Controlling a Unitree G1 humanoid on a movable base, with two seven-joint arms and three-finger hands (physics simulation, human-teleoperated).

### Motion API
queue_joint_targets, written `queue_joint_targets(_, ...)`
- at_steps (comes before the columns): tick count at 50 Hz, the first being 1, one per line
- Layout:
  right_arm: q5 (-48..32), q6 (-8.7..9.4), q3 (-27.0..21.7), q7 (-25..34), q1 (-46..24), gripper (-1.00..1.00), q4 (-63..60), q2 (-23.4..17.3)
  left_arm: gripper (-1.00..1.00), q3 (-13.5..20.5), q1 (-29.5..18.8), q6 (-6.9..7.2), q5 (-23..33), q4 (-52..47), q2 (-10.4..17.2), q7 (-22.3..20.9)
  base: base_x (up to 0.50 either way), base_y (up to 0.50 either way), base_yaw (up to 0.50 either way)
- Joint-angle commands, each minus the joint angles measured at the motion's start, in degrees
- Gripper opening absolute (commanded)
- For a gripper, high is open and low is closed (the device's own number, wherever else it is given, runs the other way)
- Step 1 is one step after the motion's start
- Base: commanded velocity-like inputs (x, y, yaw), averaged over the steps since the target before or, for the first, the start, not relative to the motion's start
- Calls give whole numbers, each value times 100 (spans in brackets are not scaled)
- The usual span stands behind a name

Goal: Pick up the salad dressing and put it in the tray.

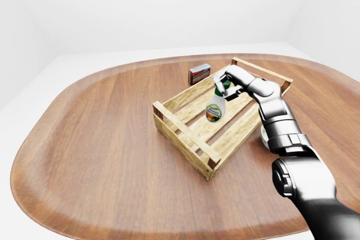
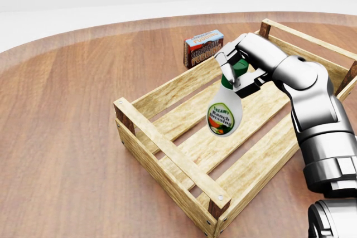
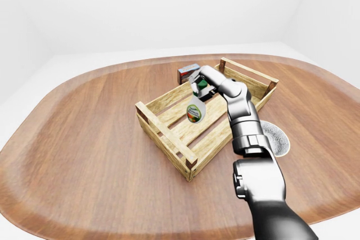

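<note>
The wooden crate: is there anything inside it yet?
Only bare slats show inside the wooden slatted crate. The white ranch dressing bottle with the green cap hangs above them, held by the right hand. The arm covers the crate's right part.

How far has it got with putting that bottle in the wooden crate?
The pick-up is done: the right hand grips the white, green-capped salad dressing bottle by its neck. The carry is in hand: the bottle hangs above the slats of the wooden slatted tray. Lowering it in and letting go are left.
</note>
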Motion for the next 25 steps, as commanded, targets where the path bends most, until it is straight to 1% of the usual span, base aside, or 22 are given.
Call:
queue_joint_targets(1,-322,-483,-94,-1326,-348,-98,1531,-229,100,6,3,0,3,20,-2,-10,0,0,0)
queue_joint_targets(4,-476,-483,-43,-1957,-413,-98,1894,-268,100,-8,1,0,9,37,-4,-8,0,0,0)
queue_joint_targets(7,-518,-483,-43,-2383,-482,-98,2193,-276,100,-29,2,0,20,65,-14,-9,0,0,0)
queue_joint_targets(14,-608,-483,-16,-3001,-473,-98,2619,-260,100,-15,8,0,1,42,-7,1,0,0,0)
queue_joint_targets(19,-707,-483,1,-3276,-420,-98,2783,-261,100,-25,1,0,3,20,-8,12,0,0,0)
queue_joint_targets(25,-719,-483,-31,-3388,-348,-98,2918,-253,100,-38,-2,0,17,50,-10,3,0,0,0)
